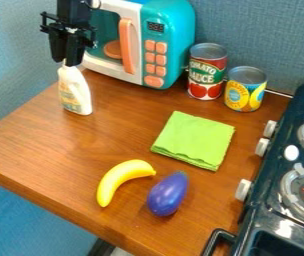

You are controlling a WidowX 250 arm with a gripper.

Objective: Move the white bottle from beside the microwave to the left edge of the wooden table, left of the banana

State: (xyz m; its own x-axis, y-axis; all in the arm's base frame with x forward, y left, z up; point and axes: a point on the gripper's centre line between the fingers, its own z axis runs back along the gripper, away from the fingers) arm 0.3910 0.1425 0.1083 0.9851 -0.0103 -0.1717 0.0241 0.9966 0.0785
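1. Presently, one black hand, at the bottle's top; closed on it.
2. White bottle; near the worktop's left edge, beside the toy microwave.
3. Step, as judged: hand-to-bottle contact; the next move calls for a steady lift by the narrow top.
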